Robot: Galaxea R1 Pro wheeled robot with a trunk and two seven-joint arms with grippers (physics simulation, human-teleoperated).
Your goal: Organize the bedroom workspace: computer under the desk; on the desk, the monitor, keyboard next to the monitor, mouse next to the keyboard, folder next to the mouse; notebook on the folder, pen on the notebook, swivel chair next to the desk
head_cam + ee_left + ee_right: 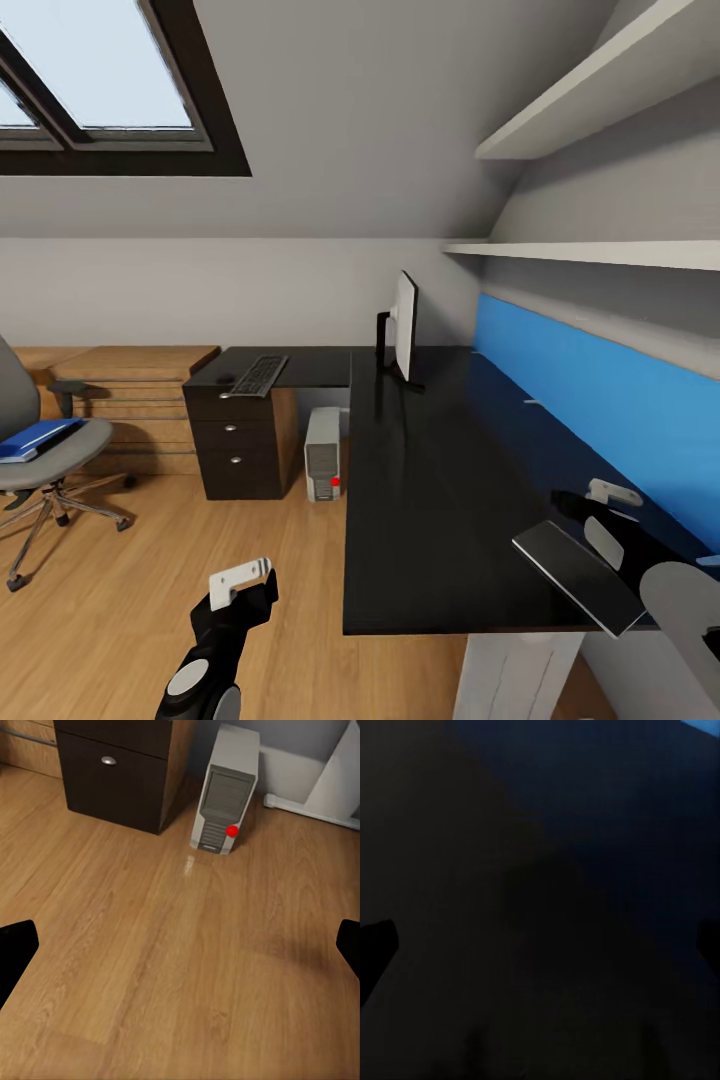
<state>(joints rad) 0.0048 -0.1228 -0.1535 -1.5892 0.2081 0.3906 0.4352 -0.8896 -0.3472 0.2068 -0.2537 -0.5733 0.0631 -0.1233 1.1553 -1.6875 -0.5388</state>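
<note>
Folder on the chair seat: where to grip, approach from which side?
Judging by pose: the folder lies flat on the swivel chair seat, bare seat between it and the seat's front edge. Pinch the folder's front edge, coming from the open front; backrest and armrest block the other sides. Left gripper is nearer.

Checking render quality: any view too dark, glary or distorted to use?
Head view: evenly lit, skylight bright but not glaring, edges stretched. Left wrist view: sharp, pale sheen on the floor before the computer. Right wrist view: nearly black, dark desk only.

Glossy black desk (440, 520) top, satin wooden floor (150, 967), grey cloth swivel chair (60, 450) seat.
</note>
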